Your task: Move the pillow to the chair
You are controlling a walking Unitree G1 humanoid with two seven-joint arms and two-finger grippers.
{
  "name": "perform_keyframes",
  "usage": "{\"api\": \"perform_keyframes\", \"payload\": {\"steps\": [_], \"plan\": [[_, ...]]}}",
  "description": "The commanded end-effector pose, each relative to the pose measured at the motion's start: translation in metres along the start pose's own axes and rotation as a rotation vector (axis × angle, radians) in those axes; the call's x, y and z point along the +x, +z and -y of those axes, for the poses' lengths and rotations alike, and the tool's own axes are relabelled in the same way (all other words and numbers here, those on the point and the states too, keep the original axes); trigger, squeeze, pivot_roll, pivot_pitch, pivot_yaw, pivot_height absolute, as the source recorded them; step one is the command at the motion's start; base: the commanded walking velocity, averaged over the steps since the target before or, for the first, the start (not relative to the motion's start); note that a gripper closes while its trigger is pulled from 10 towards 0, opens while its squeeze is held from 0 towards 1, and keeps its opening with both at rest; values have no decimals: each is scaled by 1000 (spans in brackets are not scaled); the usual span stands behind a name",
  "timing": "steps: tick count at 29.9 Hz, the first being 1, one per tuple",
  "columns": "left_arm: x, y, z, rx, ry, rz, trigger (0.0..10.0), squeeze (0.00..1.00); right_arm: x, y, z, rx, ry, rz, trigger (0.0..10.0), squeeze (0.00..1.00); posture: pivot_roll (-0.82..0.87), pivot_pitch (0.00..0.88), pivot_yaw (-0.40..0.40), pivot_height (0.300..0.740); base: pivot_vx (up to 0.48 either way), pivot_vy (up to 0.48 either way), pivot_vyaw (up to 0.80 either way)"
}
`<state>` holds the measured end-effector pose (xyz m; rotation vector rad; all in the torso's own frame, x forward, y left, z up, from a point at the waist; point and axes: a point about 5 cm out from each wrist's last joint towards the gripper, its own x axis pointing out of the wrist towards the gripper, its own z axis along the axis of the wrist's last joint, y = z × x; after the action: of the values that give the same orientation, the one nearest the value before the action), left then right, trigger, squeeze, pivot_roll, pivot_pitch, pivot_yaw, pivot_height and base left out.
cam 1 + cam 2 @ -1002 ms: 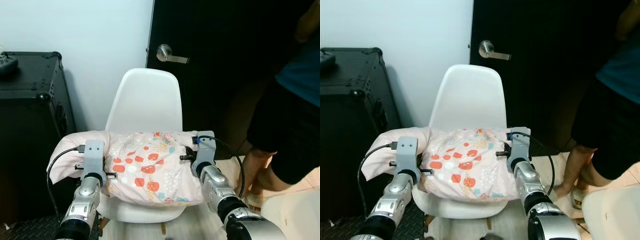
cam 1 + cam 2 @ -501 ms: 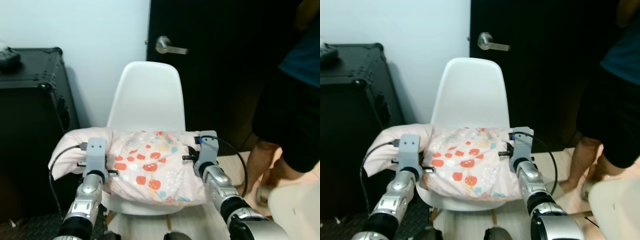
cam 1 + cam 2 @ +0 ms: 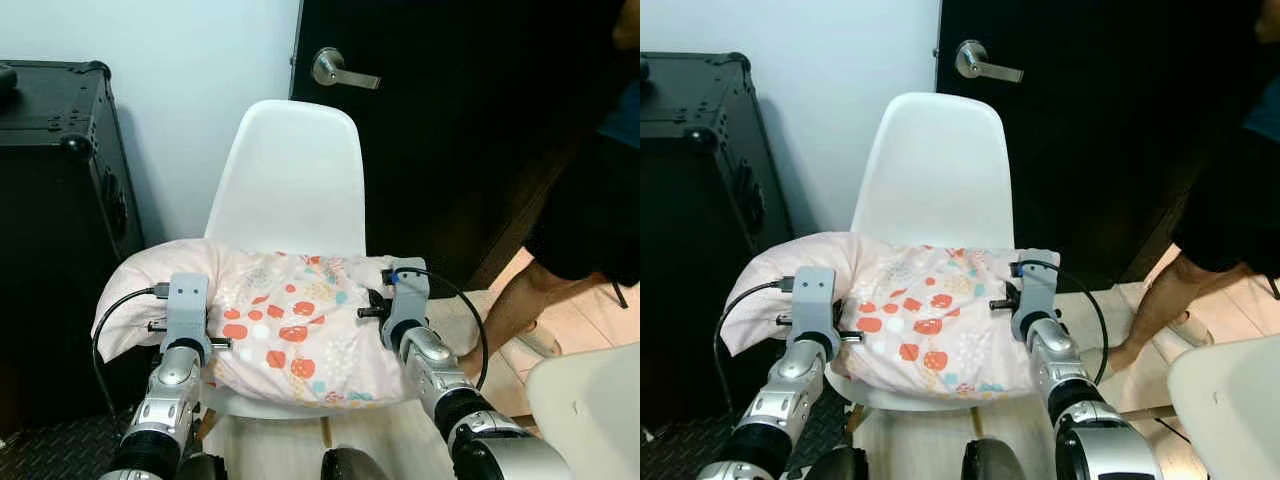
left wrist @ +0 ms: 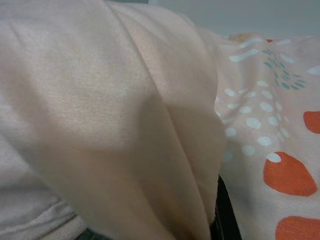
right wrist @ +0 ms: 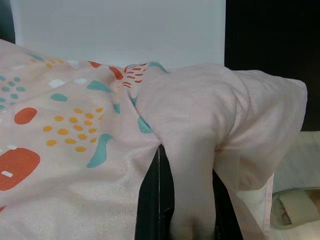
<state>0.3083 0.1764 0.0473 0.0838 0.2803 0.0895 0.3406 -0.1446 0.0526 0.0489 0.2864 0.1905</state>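
Pillow [image 3: 300, 325] sits a bit lower than before, now resting on the white chair [image 3: 290, 190] seat, stretched between both arms, left end effector [image 3: 186, 318] pinching its left edge, right end effector [image 5: 182, 200] clamped on a fold at its right edge

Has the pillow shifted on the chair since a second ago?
Yes. The pillow lies across the seat of the chair, both grippers still gripping it; the arms have lowered it.

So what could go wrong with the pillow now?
The pillow hangs past the left edge of the chair, so it might slide off once released. The right hand has fabric pinched between its fingers, so the cloth could snag as it pulls away. A person's leg stands close by.
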Motion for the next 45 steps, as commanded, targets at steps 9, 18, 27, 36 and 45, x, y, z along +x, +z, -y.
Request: {"api": "perform_keyframes", "payload": {"steps": [9,18,27,36,45], "plan": [[7,13,5,122,-42,61,10000,0,3,7,-3,-12,14,19,10000,0,47,0,-157,622,0,0,0],[8,12,9,136,-43,56,10000,0,5,7,-5,18,17,1,10000,0,49,0,-156,602,0,0,0],[20,31,15,183,0,135,10000,0,16,40,-11,37,21,92,10000,0,71,0,-168,602,0,0,0],[24,39,20,176,-24,155,10000,0,21,60,-7,4,-24,132,10000,0,86,0,-161,602,0,0,0],[23,33,24,162,-91,139,10000,71,18,53,2,41,-78,110,10000,192,81,0,-149,602,0,0,0]]}}
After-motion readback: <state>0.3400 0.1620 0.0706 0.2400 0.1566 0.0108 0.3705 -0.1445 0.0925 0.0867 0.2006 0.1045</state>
